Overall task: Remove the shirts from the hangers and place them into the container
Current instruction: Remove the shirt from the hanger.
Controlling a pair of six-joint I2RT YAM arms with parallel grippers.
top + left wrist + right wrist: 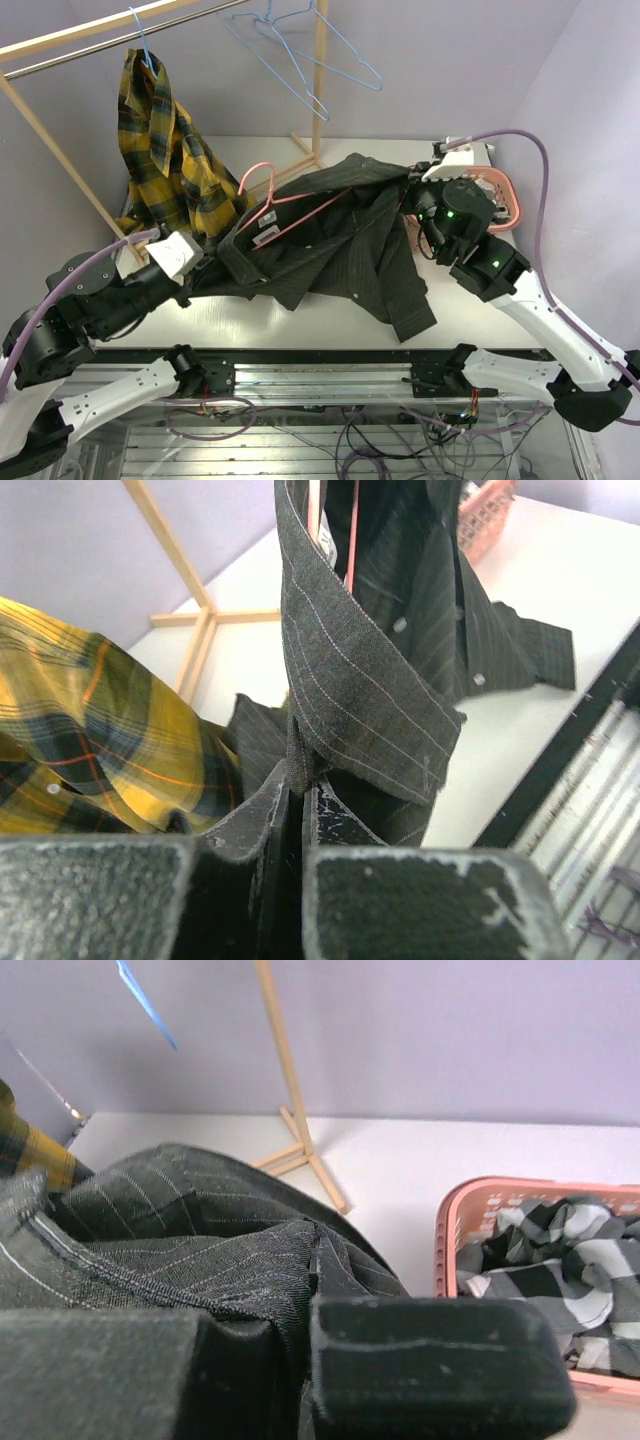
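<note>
A dark charcoal pinstriped shirt (340, 245) is held stretched above the table with a pink hanger (268, 192) still inside its collar. My left gripper (300, 780) is shut on a fold of this shirt (370, 680) at its left end, and the pink hanger wire (352, 530) shows above. My right gripper (335, 1250) is shut on the same shirt (190, 1230) at its right shoulder, beside the salmon-pink container (447, 1230). A black-and-white checked shirt (560, 1260) lies in that container (507, 195). A yellow-and-black plaid shirt (165, 150) hangs on a blue hanger (142, 40).
Two empty light blue hangers (300, 60) hang from the rack rail at the back. The wooden rack poles (320, 80) and their feet (300, 1160) stand behind the shirt. The table's front edge (320, 350) runs just before the arm bases.
</note>
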